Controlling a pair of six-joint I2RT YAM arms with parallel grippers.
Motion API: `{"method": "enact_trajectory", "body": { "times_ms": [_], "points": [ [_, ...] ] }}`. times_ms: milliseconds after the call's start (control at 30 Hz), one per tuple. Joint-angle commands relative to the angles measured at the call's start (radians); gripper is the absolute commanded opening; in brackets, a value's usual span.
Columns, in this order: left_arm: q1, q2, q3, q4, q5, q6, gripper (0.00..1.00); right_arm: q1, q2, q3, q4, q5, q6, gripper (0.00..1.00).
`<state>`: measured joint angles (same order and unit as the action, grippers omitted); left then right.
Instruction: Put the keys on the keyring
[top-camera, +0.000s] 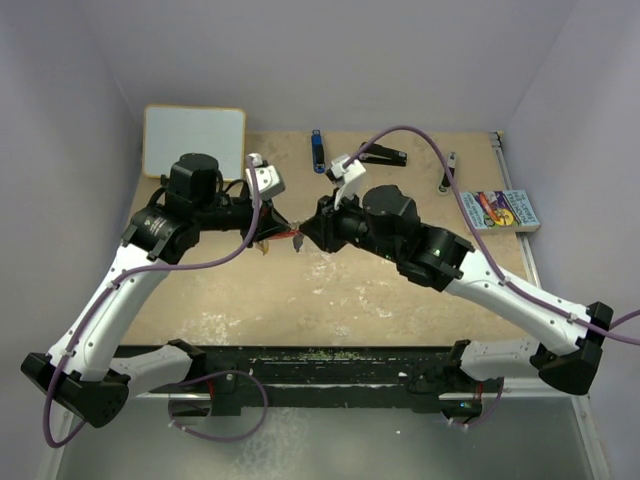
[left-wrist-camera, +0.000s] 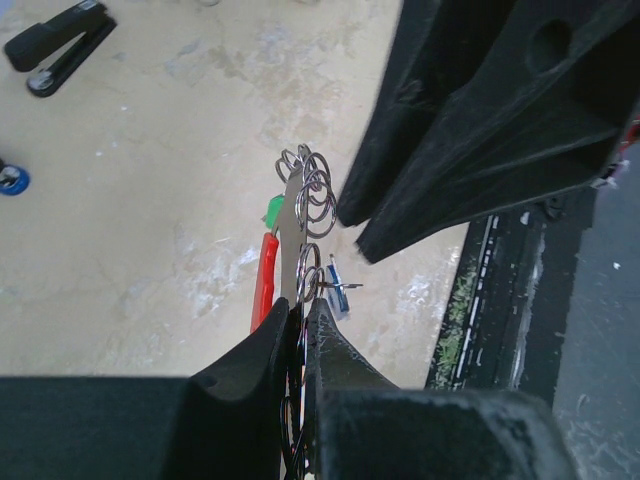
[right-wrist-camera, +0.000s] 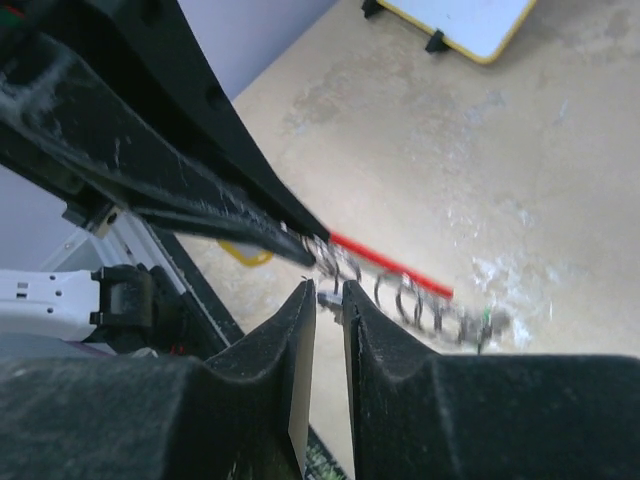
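Left fingers (left-wrist-camera: 283, 328) clamp the keyring (left-wrist-camera: 264, 280); right fingers (right-wrist-camera: 300, 312) narrowly parted beside it, seemingly empty.

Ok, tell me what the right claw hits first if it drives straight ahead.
Probably the keyring, its silver loops just beyond the tips of the right claw, held by the left claw; depth is uncertain.

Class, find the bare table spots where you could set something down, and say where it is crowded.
Widest: the near table, between both arms and the front rail. Smaller: behind the right arm, between stapler and book. Crowded: the centre, where left gripper and right gripper meet at the keyring, and the back edge by the whiteboard.
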<state>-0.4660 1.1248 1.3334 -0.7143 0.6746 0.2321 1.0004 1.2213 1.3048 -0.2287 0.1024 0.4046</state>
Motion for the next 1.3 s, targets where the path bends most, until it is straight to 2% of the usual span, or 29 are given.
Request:
{"method": "enact_trajectory", "body": {
  "times_ms": [0, 433, 900, 1267],
  "points": [
    [0.002, -0.004, 0.038, 0.034, 0.173, 0.045, 0.04, -0.002, 0.023, 0.090, 0.095, -0.101, -0.165, 0.22],
    [0.003, 0.013, 0.061, 0.003, 0.239, 0.087, 0.04, -0.002, 0.009, 0.112, 0.017, -0.161, -0.275, 0.25],
    [0.003, 0.010, 0.063, -0.017, 0.255, 0.112, 0.04, -0.002, 0.026, 0.097, -0.043, -0.145, -0.277, 0.20],
    [0.003, 0.013, 0.066, -0.022, 0.251, 0.123, 0.04, -0.002, 0.035, 0.091, -0.062, -0.159, -0.274, 0.22]
  ]
}}
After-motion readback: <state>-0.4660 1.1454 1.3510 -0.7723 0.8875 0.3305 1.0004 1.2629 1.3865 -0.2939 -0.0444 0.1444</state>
